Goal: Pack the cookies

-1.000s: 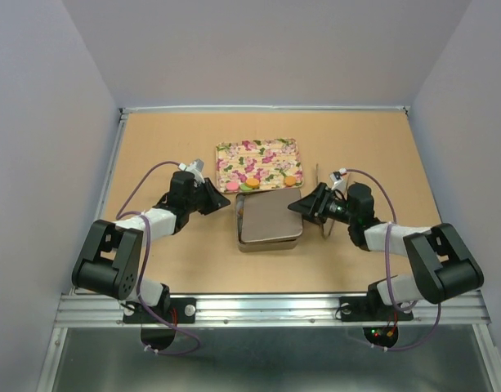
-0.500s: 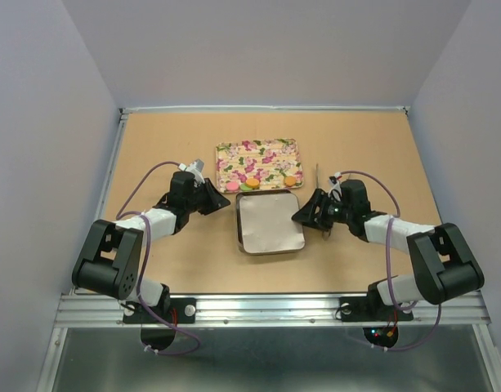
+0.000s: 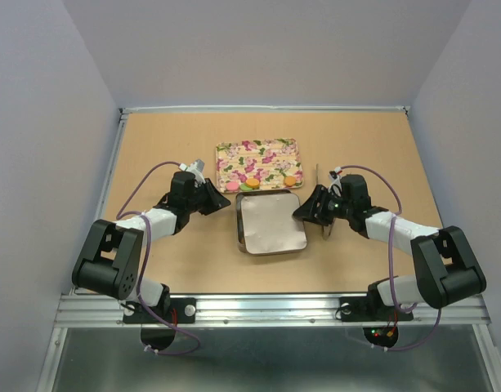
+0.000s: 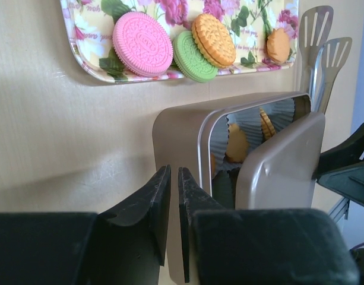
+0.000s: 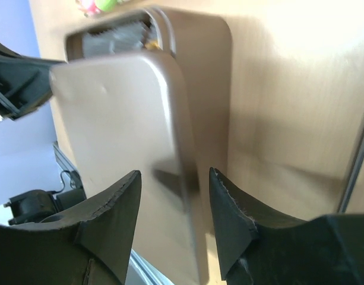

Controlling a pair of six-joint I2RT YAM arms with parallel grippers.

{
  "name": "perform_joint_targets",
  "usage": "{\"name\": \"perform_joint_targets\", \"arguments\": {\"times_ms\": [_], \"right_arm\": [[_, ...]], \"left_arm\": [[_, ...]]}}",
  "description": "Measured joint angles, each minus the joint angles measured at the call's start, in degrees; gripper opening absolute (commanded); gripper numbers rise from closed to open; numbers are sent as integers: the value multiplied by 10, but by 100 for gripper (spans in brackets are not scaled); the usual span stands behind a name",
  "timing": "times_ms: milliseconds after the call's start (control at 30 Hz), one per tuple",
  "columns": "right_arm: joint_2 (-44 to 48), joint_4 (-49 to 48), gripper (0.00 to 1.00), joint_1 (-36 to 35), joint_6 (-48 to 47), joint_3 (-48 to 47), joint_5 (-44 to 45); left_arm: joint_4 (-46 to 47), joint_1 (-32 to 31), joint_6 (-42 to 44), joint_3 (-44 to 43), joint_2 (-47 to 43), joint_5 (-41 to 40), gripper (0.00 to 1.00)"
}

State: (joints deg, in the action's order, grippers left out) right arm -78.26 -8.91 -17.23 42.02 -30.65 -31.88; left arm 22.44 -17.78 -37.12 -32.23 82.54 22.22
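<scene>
The left gripper (image 3: 225, 199) sat low on the table, its fingers (image 4: 161, 196) drawn almost together with only a sliver between them and nothing held. Just beyond its fingertips stood the left wall of the tin (image 4: 176, 136), so it was probably placed there as a stop, bracing the tin against a push from the other side. The lid (image 4: 277, 160) lay skewed across the tin, not seated. Through the gap it left, orange cookies (image 4: 236, 142) showed in paper cups (image 4: 253, 122). Further beyond those fingertips, a pink (image 4: 142, 44), a green (image 4: 190, 56) and two orange cookies (image 4: 213, 40) lay unpacked on the floral tray (image 4: 81, 65). The right gripper (image 3: 301, 214) faced the tin's opposite side with its fingers (image 5: 113, 202) about half open and gripping nothing. The lid's edge lay just ahead of them, which suggests it was lined up to nudge the lid square. A slotted spatula (image 4: 318, 35) stood beside the tin.
</scene>
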Motion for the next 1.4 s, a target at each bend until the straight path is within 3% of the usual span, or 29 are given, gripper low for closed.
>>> {"name": "perform_joint_targets", "arguments": {"times_ms": [900, 1400], "right_arm": [[-63, -1, 26, 0, 69, -69, 46], [-64, 4, 26, 3, 88, -80, 80]], "left_arm": [[-55, -75, -17, 19, -56, -40, 22], [-70, -114, -34, 19, -63, -67, 22]]}}
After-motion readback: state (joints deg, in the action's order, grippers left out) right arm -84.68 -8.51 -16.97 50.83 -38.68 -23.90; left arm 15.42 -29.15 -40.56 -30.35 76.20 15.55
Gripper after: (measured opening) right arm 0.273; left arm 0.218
